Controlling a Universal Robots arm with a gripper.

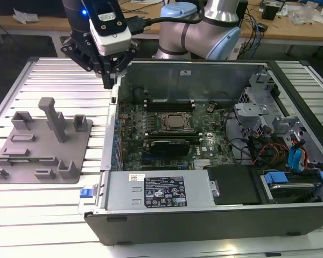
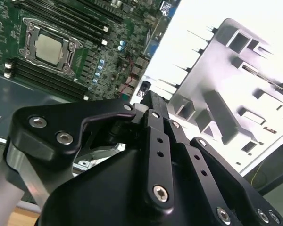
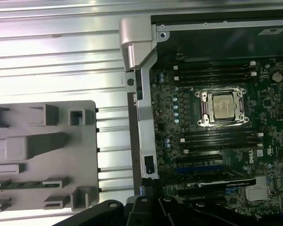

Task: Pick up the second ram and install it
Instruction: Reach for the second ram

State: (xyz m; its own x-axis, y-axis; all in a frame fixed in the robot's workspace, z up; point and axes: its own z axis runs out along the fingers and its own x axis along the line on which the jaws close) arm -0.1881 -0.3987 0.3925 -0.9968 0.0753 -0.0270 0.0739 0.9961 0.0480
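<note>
Hovering over the computer case wall (image 1: 111, 134), the gripper (image 1: 109, 80) has its jaws together, apparently empty; the second ram (image 3: 26, 184) lies in the grey fixture (image 3: 85, 146), well apart from the jaws; pickup and installation are both not yet done.

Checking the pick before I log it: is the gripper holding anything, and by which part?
Nothing is held: the gripper hangs with its jaws together and nothing between them, over the edge of the computer case.
</note>
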